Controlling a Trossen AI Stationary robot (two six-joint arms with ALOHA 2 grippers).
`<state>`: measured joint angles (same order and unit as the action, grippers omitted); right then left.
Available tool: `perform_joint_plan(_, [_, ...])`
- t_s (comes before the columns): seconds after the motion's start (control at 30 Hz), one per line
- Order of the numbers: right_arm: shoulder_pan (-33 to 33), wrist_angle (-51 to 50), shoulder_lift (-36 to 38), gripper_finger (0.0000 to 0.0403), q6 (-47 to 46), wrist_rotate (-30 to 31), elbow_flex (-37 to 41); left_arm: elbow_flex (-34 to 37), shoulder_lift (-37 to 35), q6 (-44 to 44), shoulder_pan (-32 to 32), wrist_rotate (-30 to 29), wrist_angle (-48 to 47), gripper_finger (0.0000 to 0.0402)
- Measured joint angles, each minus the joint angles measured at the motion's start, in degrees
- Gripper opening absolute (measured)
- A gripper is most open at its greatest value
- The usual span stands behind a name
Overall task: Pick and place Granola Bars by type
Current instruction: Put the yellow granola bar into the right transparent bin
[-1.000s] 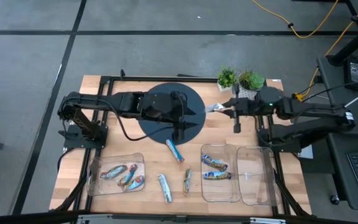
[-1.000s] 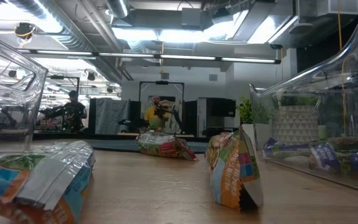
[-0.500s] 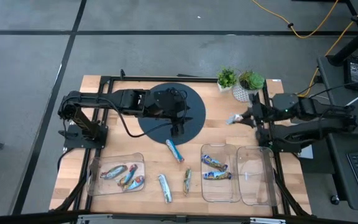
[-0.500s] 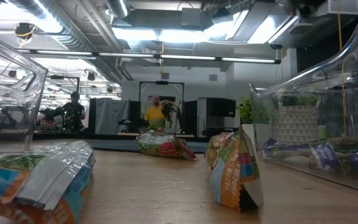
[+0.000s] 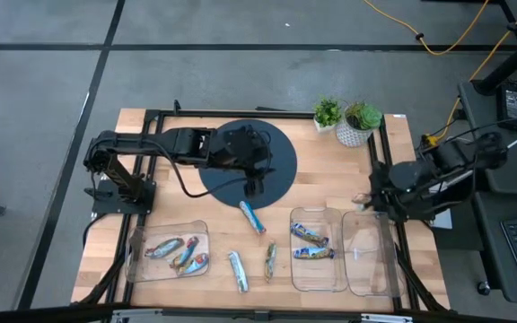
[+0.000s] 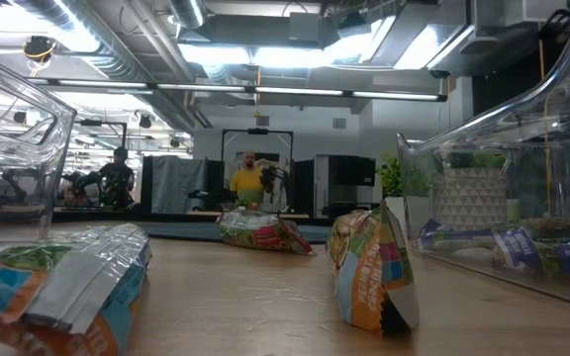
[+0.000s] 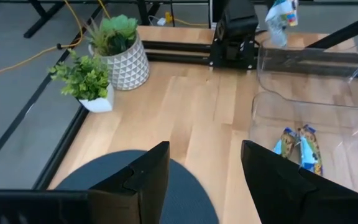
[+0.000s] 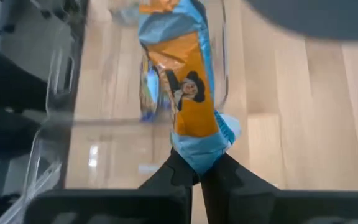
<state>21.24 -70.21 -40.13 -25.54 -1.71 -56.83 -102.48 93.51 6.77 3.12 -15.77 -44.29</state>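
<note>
— So what did the granola bar (image 8: pixel 186 93) look like?
— Crinkled blue wrapper with an orange panel.
— And against the fingers (image 8: pixel 169 177)?
— The right gripper (image 8: pixel 194 175) pinched its lower end; the rest stuck out beyond them, above the clear trays (image 5: pixel 366 260) at the desk (image 5: pixel 321 179) edge.
— The left gripper (image 7: pixel 201 177)?
— Fingers spread, over the dark disc (image 5: pixel 281 161).

two potted plants (image 5: pixel 346 116), dark round mat (image 5: pixel 281 154), three clear trays (image 5: pixel 135 260)

No legible text on the wrappers (image 8: pixel 188 93), only blurred print.
</note>
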Motion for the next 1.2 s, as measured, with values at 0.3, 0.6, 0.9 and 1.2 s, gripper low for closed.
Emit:
perform_joint_plan(0.3, [10.2,-16.74,-12.4,0.0016,-20.39,0.63,-10.74,-0.02,0.0,-0.05,-1.03,0.0,-2.0,0.0188])
perform_joint_plan(0.6, [24.08,-12.19,-20.25,0.0016,-33.55,0.59,-3.64,-0.09,1.62,-0.07,-3.31,-0.78,-6.21,0.0188])
perform_joint_plan(0.9, [32.25,1.11,-20.8,0.0018,-47.98,2.08,7.06,-0.08,3.8,-2.5,-5.83,1.55,-7.25,0.0189])
perform_joint_plan(1.2, [32.84,12.26,-20.93,0.002,-52.72,-0.85,15.94,-0.09,4.81,-4.53,-6.39,4.13,-7.12,0.0185])
